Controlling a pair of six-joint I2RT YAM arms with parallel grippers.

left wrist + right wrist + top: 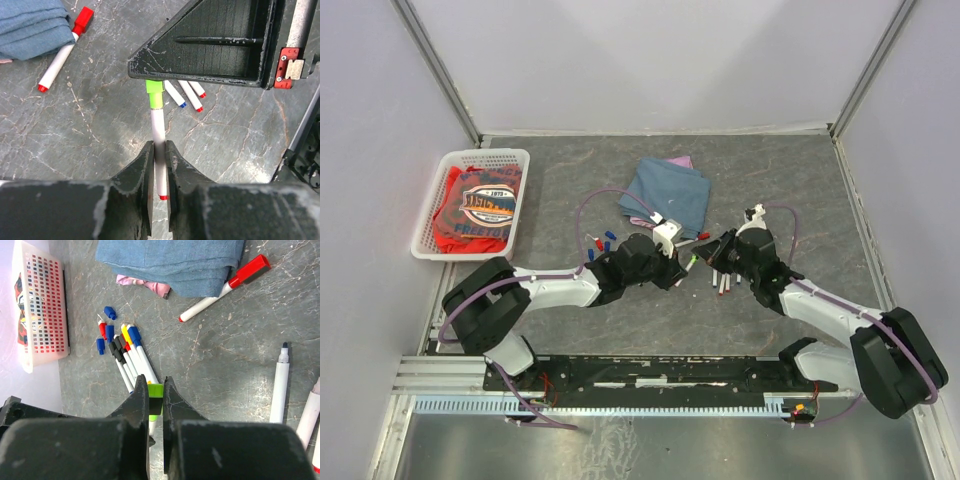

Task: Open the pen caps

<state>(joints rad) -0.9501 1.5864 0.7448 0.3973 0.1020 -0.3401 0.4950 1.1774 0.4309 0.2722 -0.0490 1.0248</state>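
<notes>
My left gripper (pixel 159 145) is shut on the white barrel of a pen (pixel 158 125) held above the table; the barrel's red end shows between the jaws. The pen's green cap (pixel 155 96) points away from me, into my right gripper (pixel 155 382). That gripper is shut on the green cap (pixel 155 390). From above, the two grippers meet tip to tip at mid-table, left gripper (pixel 678 268) and right gripper (pixel 705 255). Several capped pens (pixel 131 357) lie in a bunch, with loose blue caps (pixel 110 313) beside them. A red-capped pen (pixel 222 290) lies by the cloth.
A folded blue cloth (pixel 667 193) lies behind the grippers, with something pink under it. A white basket (pixel 470 200) holding red fabric stands at the far left. An uncapped pen with a black tip (pixel 280 385) and other pens (pixel 724 280) lie under the right arm.
</notes>
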